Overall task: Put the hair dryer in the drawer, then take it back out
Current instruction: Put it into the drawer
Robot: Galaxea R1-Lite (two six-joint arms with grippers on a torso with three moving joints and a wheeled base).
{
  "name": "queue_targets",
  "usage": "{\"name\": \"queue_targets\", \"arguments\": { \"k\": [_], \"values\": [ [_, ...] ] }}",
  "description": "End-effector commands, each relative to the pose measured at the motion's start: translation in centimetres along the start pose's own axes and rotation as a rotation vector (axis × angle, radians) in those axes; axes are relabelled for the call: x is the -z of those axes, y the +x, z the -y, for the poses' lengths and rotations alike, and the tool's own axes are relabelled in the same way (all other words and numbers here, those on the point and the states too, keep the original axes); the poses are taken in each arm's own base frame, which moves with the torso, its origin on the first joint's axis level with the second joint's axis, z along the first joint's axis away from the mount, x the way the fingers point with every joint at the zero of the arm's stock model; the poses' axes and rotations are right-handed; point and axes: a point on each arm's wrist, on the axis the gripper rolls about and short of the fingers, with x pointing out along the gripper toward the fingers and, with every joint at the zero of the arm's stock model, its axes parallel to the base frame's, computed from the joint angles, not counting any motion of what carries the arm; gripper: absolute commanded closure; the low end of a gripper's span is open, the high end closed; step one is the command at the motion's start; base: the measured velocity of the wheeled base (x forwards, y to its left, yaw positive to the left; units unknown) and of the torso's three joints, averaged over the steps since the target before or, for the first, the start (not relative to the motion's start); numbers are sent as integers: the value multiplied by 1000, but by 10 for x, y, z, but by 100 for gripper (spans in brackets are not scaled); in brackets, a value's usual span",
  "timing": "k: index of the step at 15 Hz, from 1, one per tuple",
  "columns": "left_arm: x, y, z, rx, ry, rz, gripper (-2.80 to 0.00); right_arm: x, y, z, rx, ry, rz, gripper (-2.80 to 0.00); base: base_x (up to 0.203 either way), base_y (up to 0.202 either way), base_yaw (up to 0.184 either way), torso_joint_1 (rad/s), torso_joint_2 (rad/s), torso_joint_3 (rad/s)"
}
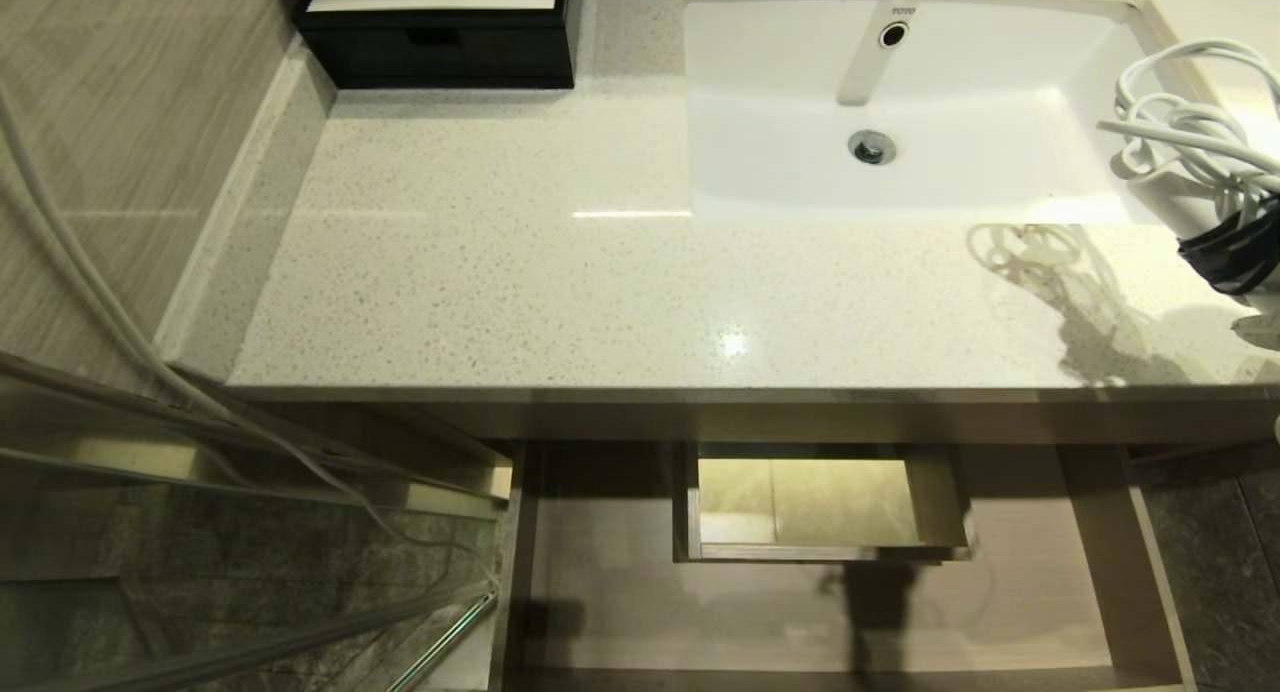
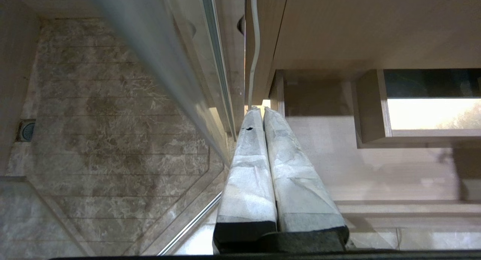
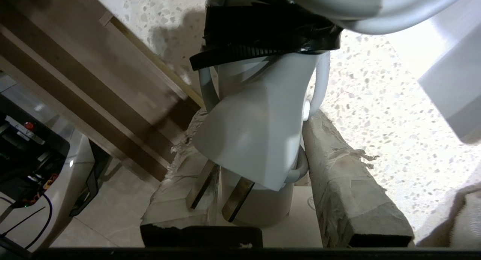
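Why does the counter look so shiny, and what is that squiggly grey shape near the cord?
Head view: overhead light glares off the polished countertop, with a bright spot near its front edge; the squiggle is the mirrored reflection and shadow of the coiled cord. The open drawer lies in dimmer shade. Right wrist view: the hair dryer is softly lit, not washed out. Left wrist view: a pale patch blows out.

The surface (image 1: 560,282) is glossy speckled stone. The drawer (image 1: 1100,532) looks like matt light wood grain. The hair dryer (image 3: 259,139) is smooth white plastic with a dark strap (image 3: 263,34). Frayed, rough pale tape wraps the right pincer (image 3: 255,151) fingers (image 3: 345,185). The sink (image 1: 780,172) is glossy white.
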Motion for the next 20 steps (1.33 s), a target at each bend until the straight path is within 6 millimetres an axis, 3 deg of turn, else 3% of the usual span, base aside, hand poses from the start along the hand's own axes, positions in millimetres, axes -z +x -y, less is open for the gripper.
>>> {"name": "queue_targets", "arguments": {
  "k": [1, 20],
  "values": [
    [0, 0, 0, 0, 0, 0, 0, 0, -1, -1, -1, -7, 3, 0, 0, 0, 0, -217, 159, -95],
    [0, 0, 0, -1, 0, -1, 0, 9, -14, -18, 14, 66, 9, 0, 0, 0, 0, -319, 110, -204]
  ]
}}
